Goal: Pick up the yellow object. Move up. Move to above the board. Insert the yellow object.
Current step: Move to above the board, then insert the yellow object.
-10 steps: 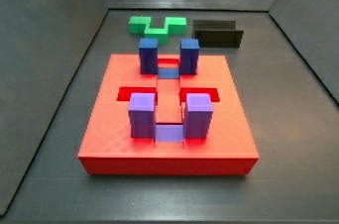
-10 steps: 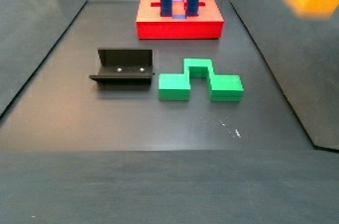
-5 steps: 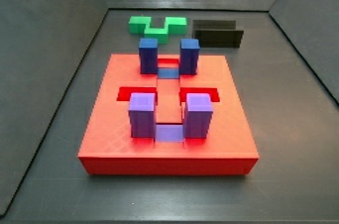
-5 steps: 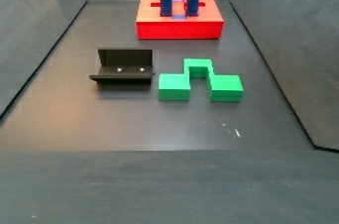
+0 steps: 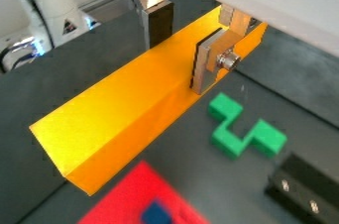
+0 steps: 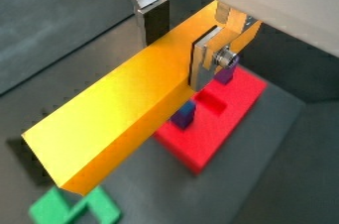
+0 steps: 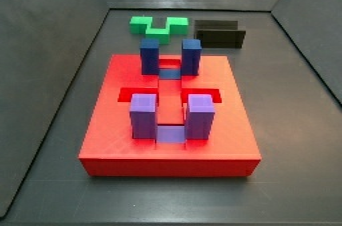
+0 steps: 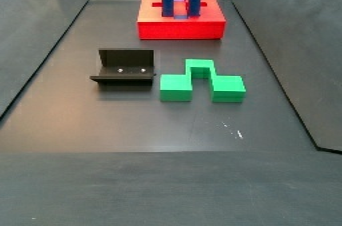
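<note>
High above red board (image 6: 212, 134), tool (image 5: 185, 38) clamps yellow object (image 5: 133, 104) between silver fingers (image 5: 208, 59).

In both wrist views the long yellow bar (image 5: 126, 104) with an orange-shaded side is clamped near its middle between the gripper (image 5: 185, 45) jaws, above the floor. The flat red board (image 7: 171, 120) lies on the floor, blue and purple blocks upright in its slots.
</note>
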Available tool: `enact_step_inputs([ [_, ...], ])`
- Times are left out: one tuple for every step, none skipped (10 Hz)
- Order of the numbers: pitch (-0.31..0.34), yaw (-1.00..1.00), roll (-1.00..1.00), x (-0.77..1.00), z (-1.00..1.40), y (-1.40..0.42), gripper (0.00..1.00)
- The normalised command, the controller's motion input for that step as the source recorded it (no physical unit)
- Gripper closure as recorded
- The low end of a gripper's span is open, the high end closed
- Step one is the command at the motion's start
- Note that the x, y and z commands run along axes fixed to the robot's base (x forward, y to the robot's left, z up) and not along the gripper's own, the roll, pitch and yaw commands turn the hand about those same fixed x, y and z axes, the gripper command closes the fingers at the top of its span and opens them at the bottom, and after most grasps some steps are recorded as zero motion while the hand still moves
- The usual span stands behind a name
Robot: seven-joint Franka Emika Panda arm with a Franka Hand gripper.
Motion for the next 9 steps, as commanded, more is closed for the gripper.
enact_step_inputs([
  [0.164,0.01,0.01,0.84,0.22,-1.40,1.00],
  [0.179,0.01,0.02,0.89,0.23,-1.40,1.00],
  [0.181,0.01,0.05,0.48,0.12,-0.68,1.00],
  [0.175,0.01,0.06,0.33,0.08,-0.42,1.00],
  [0.000,0.00,0.00,0.02,0.00,0.00,1.00],
  [0.000,0.00,0.00,0.22,-0.11,-0.04,1.00],
  [-0.009,-0.04,0.00,0.45,-0.16,-0.13,1.00],
  [0.000,-0.02,0.00,0.70,-0.16,-0.12,1.00],
  [0.000,-0.01,0.00,0.77,-0.24,-0.09,1.00],
])
